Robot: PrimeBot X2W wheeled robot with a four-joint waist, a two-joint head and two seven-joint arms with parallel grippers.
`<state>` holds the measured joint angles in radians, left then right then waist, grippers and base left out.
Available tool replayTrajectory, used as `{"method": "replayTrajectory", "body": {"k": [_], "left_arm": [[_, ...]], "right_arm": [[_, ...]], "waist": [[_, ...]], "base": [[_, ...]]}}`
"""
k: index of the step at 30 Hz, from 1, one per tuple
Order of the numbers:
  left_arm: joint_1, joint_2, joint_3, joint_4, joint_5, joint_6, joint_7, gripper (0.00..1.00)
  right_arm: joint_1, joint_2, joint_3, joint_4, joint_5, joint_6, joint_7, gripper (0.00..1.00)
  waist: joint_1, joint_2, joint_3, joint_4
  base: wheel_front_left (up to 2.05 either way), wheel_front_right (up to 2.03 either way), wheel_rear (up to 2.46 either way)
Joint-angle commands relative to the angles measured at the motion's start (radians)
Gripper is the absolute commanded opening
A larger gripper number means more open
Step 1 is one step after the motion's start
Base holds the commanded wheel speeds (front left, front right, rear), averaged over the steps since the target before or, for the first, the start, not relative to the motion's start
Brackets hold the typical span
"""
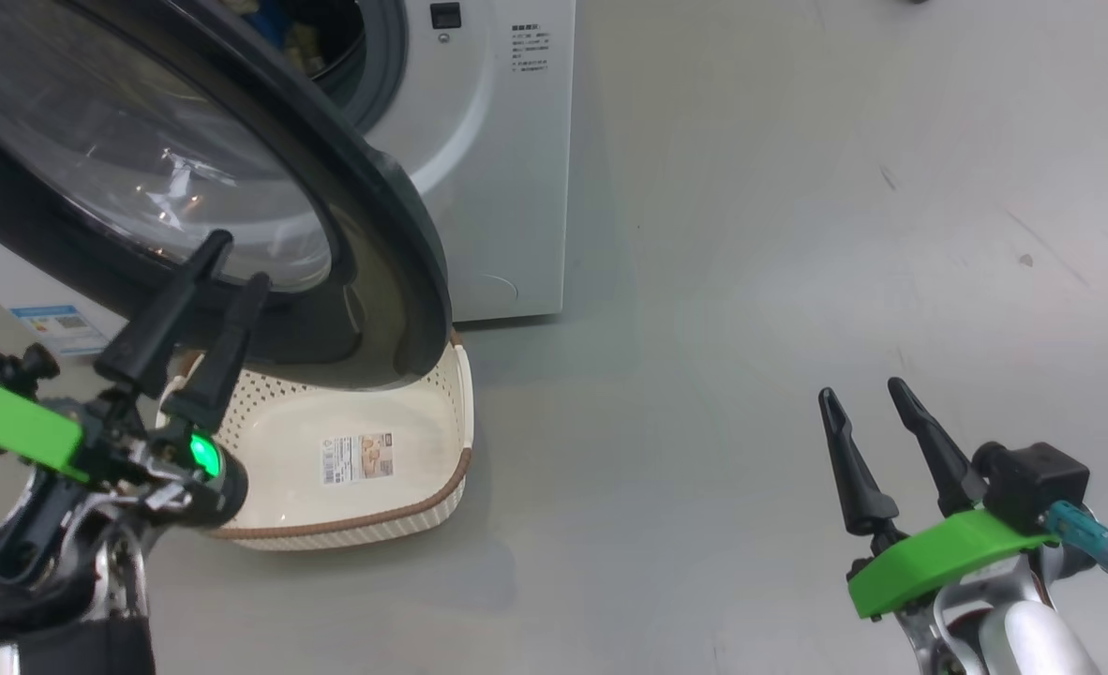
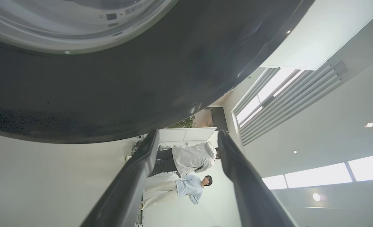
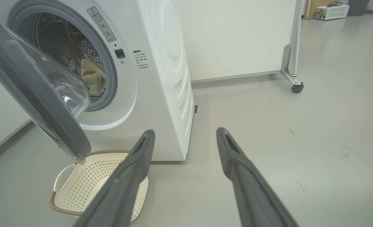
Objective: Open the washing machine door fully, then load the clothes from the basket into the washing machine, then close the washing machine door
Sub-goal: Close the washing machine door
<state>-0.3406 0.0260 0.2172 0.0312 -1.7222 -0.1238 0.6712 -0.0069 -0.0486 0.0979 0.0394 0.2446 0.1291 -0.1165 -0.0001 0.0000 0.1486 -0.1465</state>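
Clothes [image 3: 93, 77] lie in the washing machine [image 3: 164, 78] (door [image 3: 44, 104] ajar, left gripper [image 1: 240, 260] beside).

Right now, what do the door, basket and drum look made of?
Washing machine door: glossy black plastic rim, probably, around a clear bowl showing reflections, glass or plastic. Basket: matte cream perforated plastic, brown rim. Drum: perforated steel, seemingly.
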Motion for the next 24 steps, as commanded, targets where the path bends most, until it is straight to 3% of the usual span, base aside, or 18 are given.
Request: {"method": "replayTrajectory", "body": {"k": [1,7,12,17,20,24], "left_arm": [[0.002,0.024,0.019,-0.044,0.028,-0.007,-0.007,1.00],[0.095,0.029,-0.053,-0.154,0.285,-0.007,-0.160,1.00],[0.158,0.102,-0.147,-0.213,0.536,-0.007,-0.369,1.00],[0.209,0.191,-0.258,-0.179,0.777,-0.007,-0.620,1.00],[0.237,0.205,-0.281,-0.118,0.900,-0.007,-0.741,1.00],[0.266,0.199,-0.302,-0.059,1.058,0.052,-0.851,1.00]], "right_arm": [[-0.017,-0.002,0.014,-0.028,-0.005,0.002,-0.012,1.00],[-0.002,-0.002,0.002,-0.024,-0.015,0.002,-0.011,1.00],[0.018,-0.002,-0.009,-0.026,-0.021,0.002,-0.007,1.00],[0.039,-0.002,-0.017,-0.031,-0.026,0.002,-0.001,1.00],[0.051,-0.002,-0.022,-0.036,-0.029,0.002,0.004,1.00],[0.070,-0.002,-0.025,-0.045,-0.034,0.002,0.011,1.00]], "waist": [[0.0001,0.0000,-0.009,0.006],[0.0001,0.0000,-0.045,0.019],[0.0001,0.0000,-0.074,0.027],[0.0001,0.0000,-0.100,0.033],[0.0001,0.0000,-0.115,0.035],[0.0001,0.0000,-0.133,0.037]], "base": [[0.00,0.00,0.00],[0.00,0.00,0.00],[0.00,0.00,0.00],[0.00,0.00,0.00],[0.00,0.00,0.00],[0.00,0.00,0.00]]}}
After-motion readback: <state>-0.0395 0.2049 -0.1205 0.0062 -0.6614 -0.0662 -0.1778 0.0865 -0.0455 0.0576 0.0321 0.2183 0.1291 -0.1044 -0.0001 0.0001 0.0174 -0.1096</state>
